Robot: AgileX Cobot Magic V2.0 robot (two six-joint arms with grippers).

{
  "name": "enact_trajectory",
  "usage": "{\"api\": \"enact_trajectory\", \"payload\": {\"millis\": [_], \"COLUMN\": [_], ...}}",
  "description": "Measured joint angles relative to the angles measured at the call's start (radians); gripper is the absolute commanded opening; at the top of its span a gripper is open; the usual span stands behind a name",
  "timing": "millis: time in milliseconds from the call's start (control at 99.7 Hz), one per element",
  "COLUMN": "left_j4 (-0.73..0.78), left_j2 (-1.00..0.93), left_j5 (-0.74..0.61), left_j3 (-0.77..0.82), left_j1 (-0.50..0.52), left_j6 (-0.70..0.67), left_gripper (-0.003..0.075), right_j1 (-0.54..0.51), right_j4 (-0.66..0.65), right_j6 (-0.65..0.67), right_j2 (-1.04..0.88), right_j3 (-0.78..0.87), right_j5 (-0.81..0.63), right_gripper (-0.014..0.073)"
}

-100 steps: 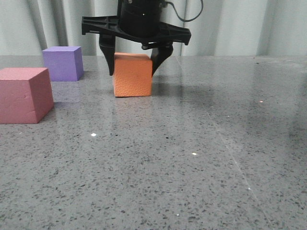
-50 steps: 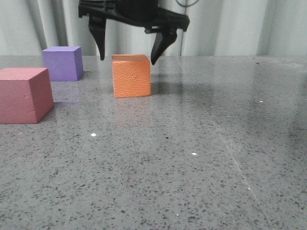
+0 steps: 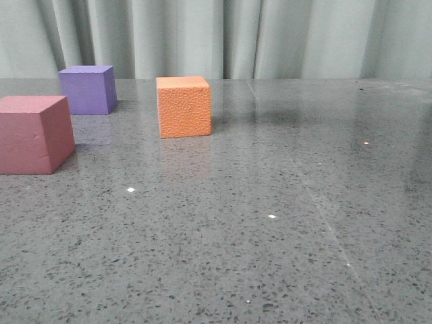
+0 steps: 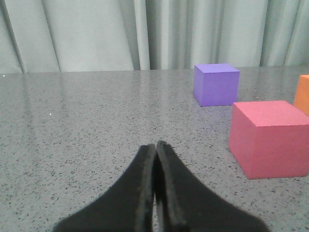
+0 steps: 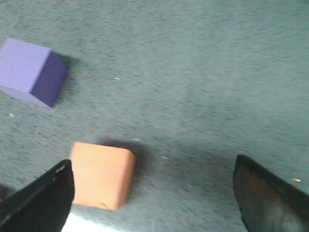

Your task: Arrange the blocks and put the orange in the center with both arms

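Observation:
The orange cube (image 3: 183,106) stands alone on the grey table, right of the purple cube (image 3: 87,89) and behind the pink-red cube (image 3: 35,133). No gripper shows in the front view. Seen from above in the right wrist view, my right gripper (image 5: 153,179) is open wide and high over the table, the orange cube (image 5: 102,174) below beside one fingertip (image 5: 48,193) and the purple cube (image 5: 33,71) further off. My left gripper (image 4: 155,145) is shut on nothing, low over the table, with the pink-red cube (image 4: 270,137), purple cube (image 4: 216,84) and an edge of the orange cube (image 4: 303,93) ahead.
A pale curtain (image 3: 223,37) hangs behind the table's far edge. Speckled grey tabletop (image 3: 270,223) stretches in front of and right of the cubes.
My right gripper let go of the orange cube, opened, and rose out of the front view. The orange cube stays where it was set down.

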Motion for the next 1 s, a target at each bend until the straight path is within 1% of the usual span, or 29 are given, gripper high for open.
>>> {"api": "enact_trajectory", "payload": {"millis": [110,251,391,712,863,1003], "left_j4": [0.0,0.0,0.0,0.0,0.0,0.0], "left_j2": [0.0,0.0,0.0,0.0,0.0,0.0], "left_j5": [0.0,0.0,0.0,0.0,0.0,0.0], "left_j3": [0.0,0.0,0.0,0.0,0.0,0.0], "left_j1": [0.0,0.0,0.0,0.0,0.0,0.0], "left_j6": [0.0,0.0,0.0,0.0,0.0,0.0], "left_gripper": [-0.0019,-0.0019,-0.0019,-0.0019,-0.0019,-0.0019], "right_j1": [-0.04,-0.092,-0.163,-0.317,-0.35,-0.354], "right_j4": [-0.002,-0.002,-0.002,-0.003,-0.006,-0.006], "right_j6": [-0.054,-0.086,-0.095,-0.097,-0.098,-0.098], "right_j2": [-0.07,-0.196,-0.35,-0.738,-0.917,-1.066], "right_j3": [0.042,0.165,0.353,0.87,1.065,1.198], "right_j5": [0.007,-0.013,-0.068,-0.211,-0.24,-0.242], "right_gripper": [0.0654,0.0654,0.0654,0.0654,0.0654,0.0654]}}
